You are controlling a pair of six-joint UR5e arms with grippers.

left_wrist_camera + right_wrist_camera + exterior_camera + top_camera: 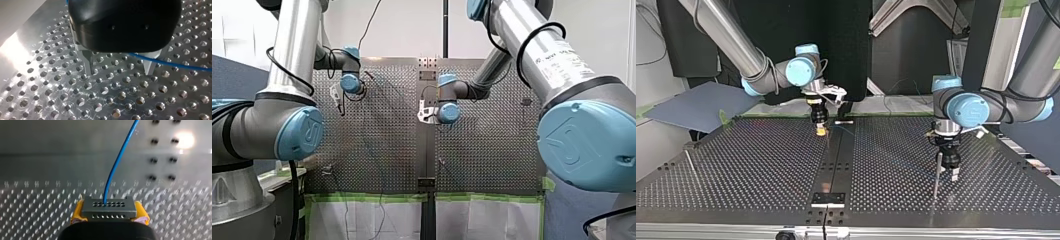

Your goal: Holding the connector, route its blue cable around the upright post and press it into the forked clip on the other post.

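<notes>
In the right wrist view my right gripper (109, 207) is shut with its yellow pads (77, 211) on a grey connector (109, 210). The blue cable (117, 162) leaves the connector and runs ahead over the table. In the top view this gripper (821, 131) hangs low at the table's far middle. My left gripper (949, 173) stands at that view's right, just beside a thin upright post (937, 177). In the left wrist view its metal fingers (87, 65) are apart, the gripper (118, 72) open and holding nothing. The blue cable (175, 64) crosses close past one finger.
The perforated table (761, 170) has a dark centre strip (836, 160) with a small bracket (828, 199) near the top view's front edge. A second thin post (690, 164) stands at that view's left. A blue-grey sheet (696, 107) lies off the table's far left.
</notes>
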